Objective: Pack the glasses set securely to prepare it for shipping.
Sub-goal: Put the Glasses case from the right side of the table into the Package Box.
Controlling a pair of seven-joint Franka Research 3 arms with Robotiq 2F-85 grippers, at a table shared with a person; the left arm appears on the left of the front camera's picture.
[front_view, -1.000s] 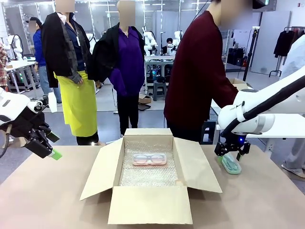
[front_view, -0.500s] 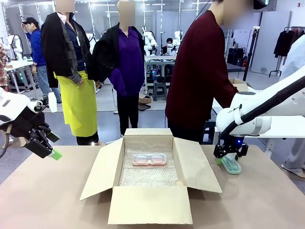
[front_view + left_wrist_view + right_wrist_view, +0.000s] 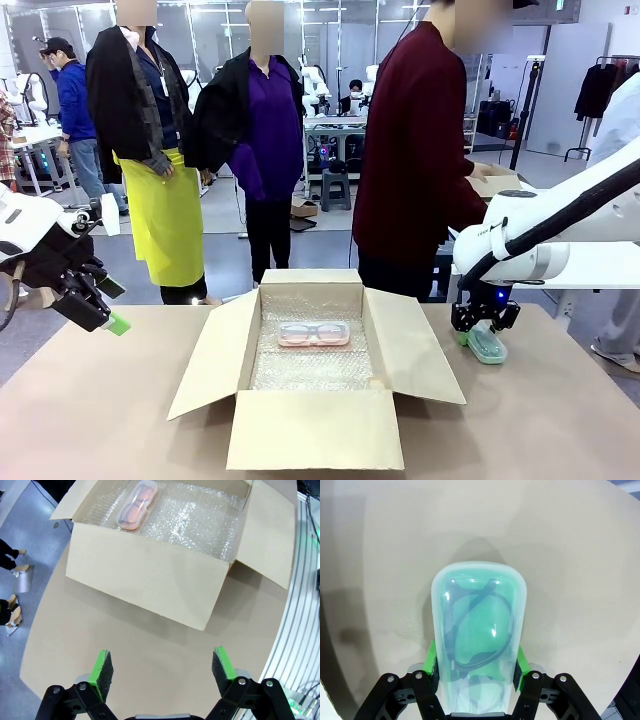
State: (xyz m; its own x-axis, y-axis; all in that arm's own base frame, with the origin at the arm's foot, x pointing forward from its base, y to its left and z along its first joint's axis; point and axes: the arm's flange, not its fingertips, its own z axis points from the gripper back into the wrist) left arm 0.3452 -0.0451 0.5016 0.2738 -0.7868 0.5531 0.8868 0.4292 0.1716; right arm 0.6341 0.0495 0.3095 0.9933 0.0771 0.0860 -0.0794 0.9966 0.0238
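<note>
The mint-green glasses case (image 3: 487,347) lies on the table to the right of the cardboard box (image 3: 315,432). My right gripper (image 3: 482,331) is shut on it. In the right wrist view both green pads (image 3: 432,661) press the sides of the mint-green case (image 3: 477,630), with dark-framed glasses visible through its clear lid. The pink glasses case (image 3: 314,334) rests on bubble wrap inside the open box, toward its far wall. It shows as the pink case (image 3: 137,506) in the left wrist view. My left gripper (image 3: 103,312) hovers open at the table's left edge, its green pads (image 3: 101,668) wide apart and holding nothing.
The box flaps (image 3: 413,349) spread outward on all sides. A person in a dark red sweater (image 3: 415,160) stands at the far side, turned toward a side table with a cardboard box (image 3: 497,183). Bare tabletop (image 3: 90,400) lies on both sides of the box.
My right gripper's fingers closed onto the mint-green case. The person turned further right toward the side table. The left arm stayed still.
</note>
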